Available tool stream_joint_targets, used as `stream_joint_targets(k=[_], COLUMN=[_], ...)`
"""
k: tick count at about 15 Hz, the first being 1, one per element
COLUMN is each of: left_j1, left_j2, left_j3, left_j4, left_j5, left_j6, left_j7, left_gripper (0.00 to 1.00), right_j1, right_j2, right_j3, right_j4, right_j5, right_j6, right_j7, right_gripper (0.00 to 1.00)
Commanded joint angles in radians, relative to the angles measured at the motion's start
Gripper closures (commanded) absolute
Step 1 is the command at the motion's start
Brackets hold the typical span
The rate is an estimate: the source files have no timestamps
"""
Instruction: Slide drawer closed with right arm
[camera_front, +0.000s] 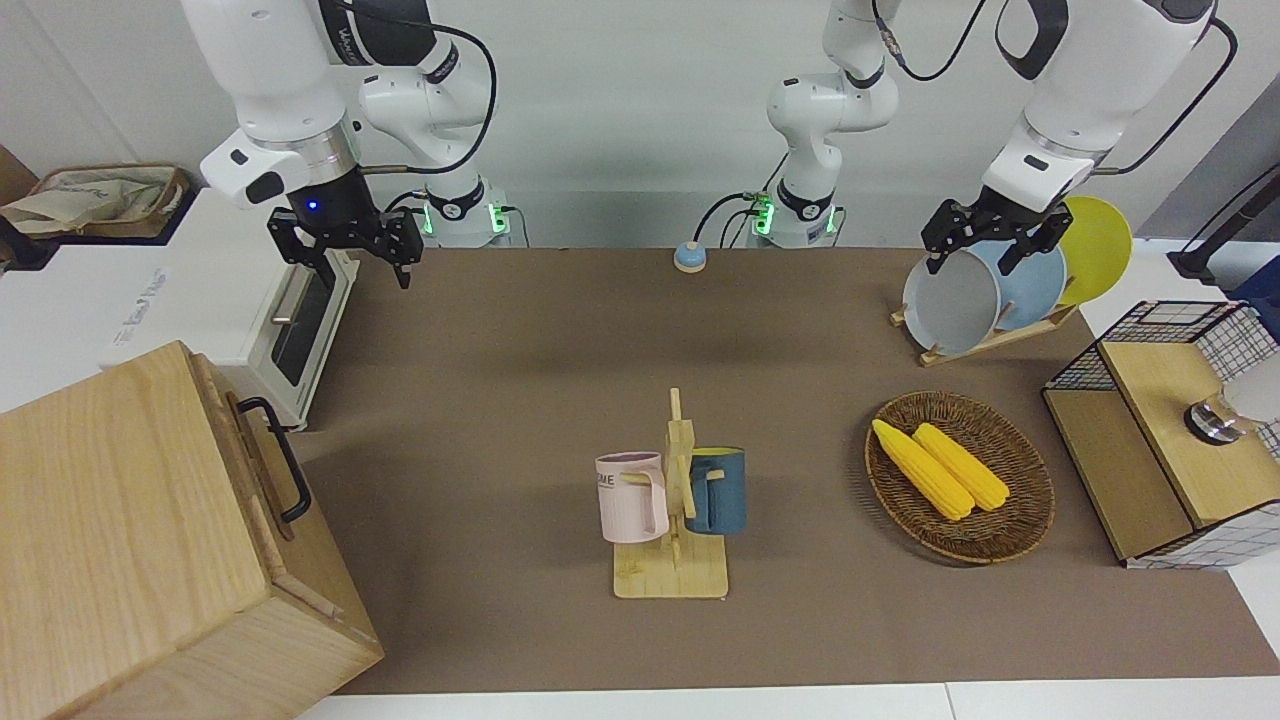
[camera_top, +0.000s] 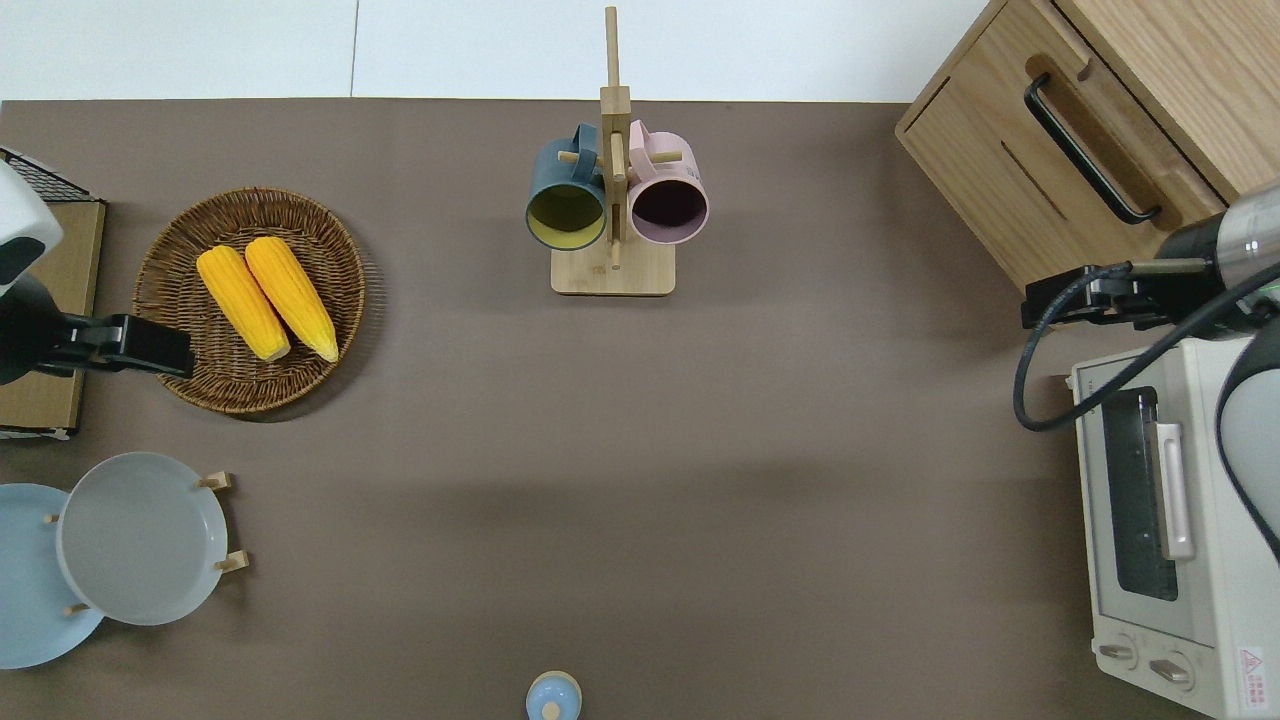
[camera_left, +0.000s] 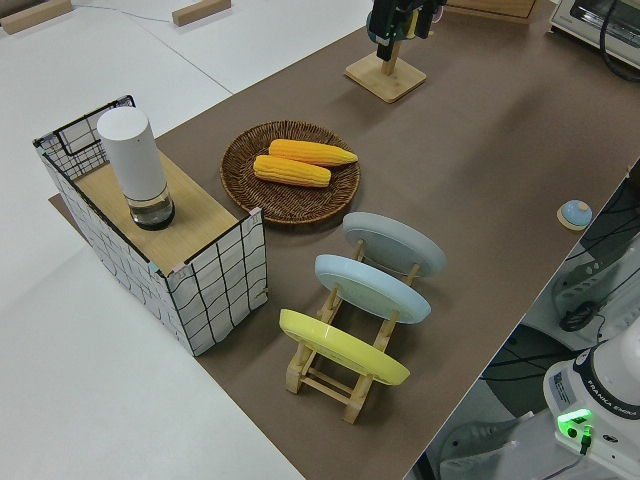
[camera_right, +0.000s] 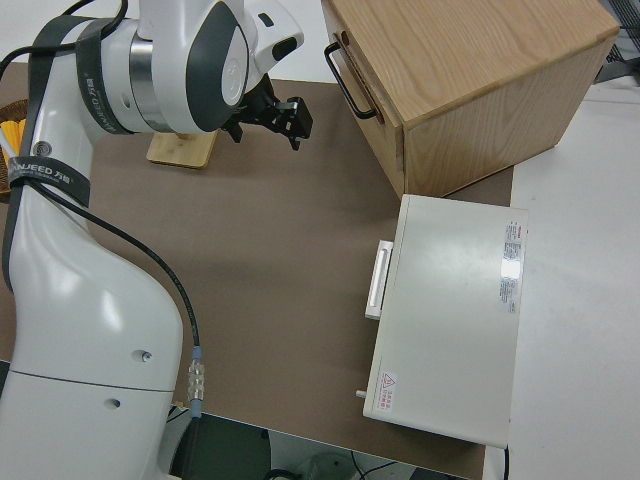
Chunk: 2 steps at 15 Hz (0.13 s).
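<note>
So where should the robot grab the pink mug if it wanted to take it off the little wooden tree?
Probably by the body of the pink mug, from the right arm's end of the table. The mug hangs on its side on the wooden mug tree, its handle hooked over a peg, so the handle is blocked. Its round wall on that side is bare, and sliding it that way should free it.

Right arm, white with blue wrist light: raised; black two-finger gripper (camera_front: 350, 252) points down, fingers spread.
Left arm: parked.
</note>
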Motion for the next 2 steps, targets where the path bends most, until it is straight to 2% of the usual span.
stream_joint_targets(k=[1, 2], left_j1=[-0.007, -0.007], left_j2=[-0.004, -0.004], left_j3=[0.000, 0.000], left_j4=[0.009, 0.010], left_j5=[0.018, 0.018], left_j6=[-0.018, -0.018], left_j7=[-0.010, -0.010], left_gripper=[0.01, 0.01], right_j1=[0.000, 0.003], right_j2=[0.008, 0.008], right_j3=[0.006, 0.006], right_j4=[0.004, 0.009], right_j5=[-0.009, -0.023], right_j6=[0.015, 0.015], right_j7=[-0.029, -0.020], right_gripper=[0.017, 0.017])
